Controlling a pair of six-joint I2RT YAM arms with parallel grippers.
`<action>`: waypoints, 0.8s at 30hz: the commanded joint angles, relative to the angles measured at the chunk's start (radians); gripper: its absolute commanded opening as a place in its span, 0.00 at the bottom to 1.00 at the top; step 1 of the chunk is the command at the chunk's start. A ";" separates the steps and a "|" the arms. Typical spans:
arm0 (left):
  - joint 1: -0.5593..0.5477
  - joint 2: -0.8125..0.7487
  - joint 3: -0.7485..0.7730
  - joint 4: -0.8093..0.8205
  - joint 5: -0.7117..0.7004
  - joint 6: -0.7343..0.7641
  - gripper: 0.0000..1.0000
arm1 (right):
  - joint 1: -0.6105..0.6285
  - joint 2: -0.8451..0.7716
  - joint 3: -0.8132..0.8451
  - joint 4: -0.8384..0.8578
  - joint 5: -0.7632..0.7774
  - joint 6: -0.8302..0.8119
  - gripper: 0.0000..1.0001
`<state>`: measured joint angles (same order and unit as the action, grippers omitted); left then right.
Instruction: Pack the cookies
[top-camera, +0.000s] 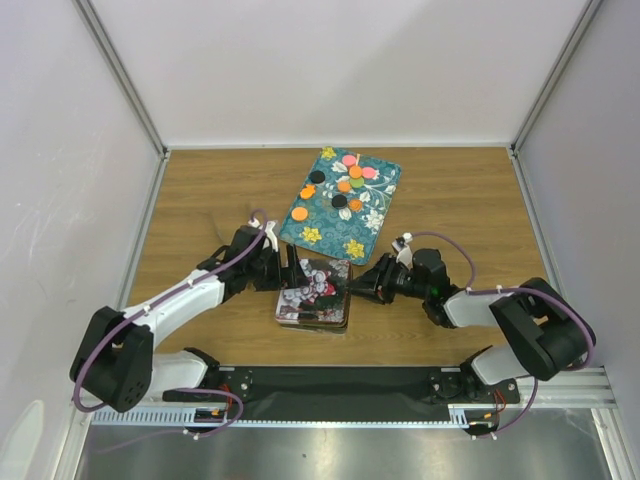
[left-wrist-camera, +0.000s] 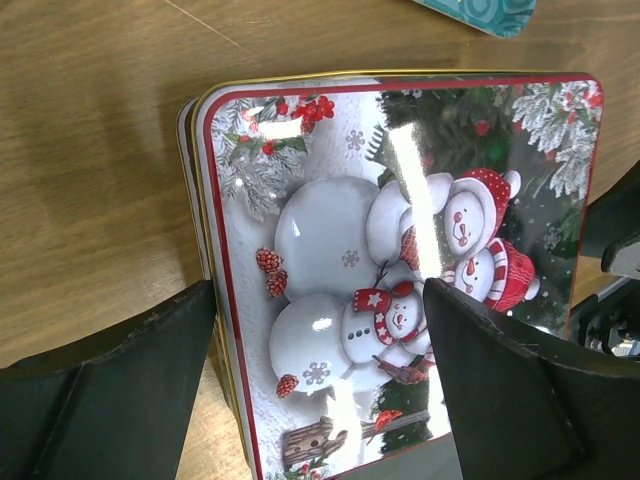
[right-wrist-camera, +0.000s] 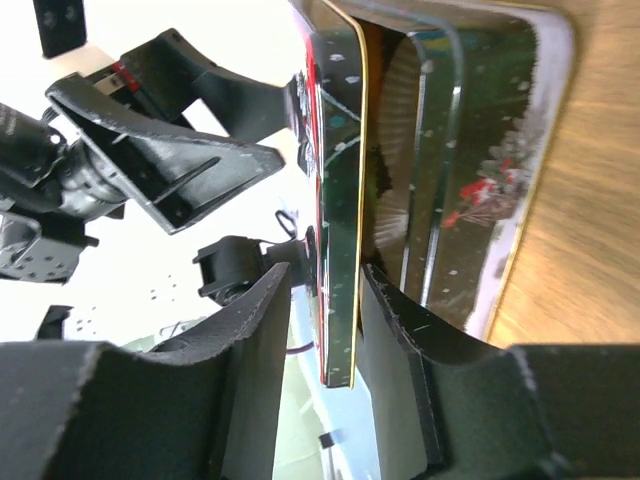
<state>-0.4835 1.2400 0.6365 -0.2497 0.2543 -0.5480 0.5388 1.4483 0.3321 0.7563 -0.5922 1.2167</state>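
Only overhead, cookies (top-camera: 355, 172) on tray (top-camera: 325, 225).

Glossy printed metal tin lid (left-wrist-camera: 330, 230), strong glare; tin inside (right-wrist-camera: 450, 150) mirror-shiny. Satin wood-grain table (top-camera: 450, 200). Matt black plastic left tool fingers (left-wrist-camera: 120, 390), edges scuffed. Smooth printed tray (top-camera: 335, 222). Matt flat cookies (top-camera: 299, 214).

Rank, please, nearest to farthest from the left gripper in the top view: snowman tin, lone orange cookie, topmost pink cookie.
1. Snowman-printed metal tin, right beside the left gripper.
2. Round orange cookie, teal tray's left edge.
3. Round pink cookie, tray's far end.
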 joint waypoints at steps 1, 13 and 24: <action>-0.017 0.010 0.055 0.010 -0.018 0.022 0.90 | -0.011 -0.051 0.019 -0.100 0.041 -0.080 0.41; -0.030 0.021 0.080 -0.011 -0.032 0.028 0.89 | 0.006 -0.144 0.074 -0.353 0.160 -0.200 0.56; -0.033 0.016 0.065 -0.016 -0.041 0.025 0.89 | 0.124 -0.167 0.157 -0.534 0.281 -0.282 0.70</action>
<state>-0.5068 1.2629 0.6765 -0.2760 0.2264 -0.5404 0.6495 1.3071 0.4664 0.2893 -0.3687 0.9722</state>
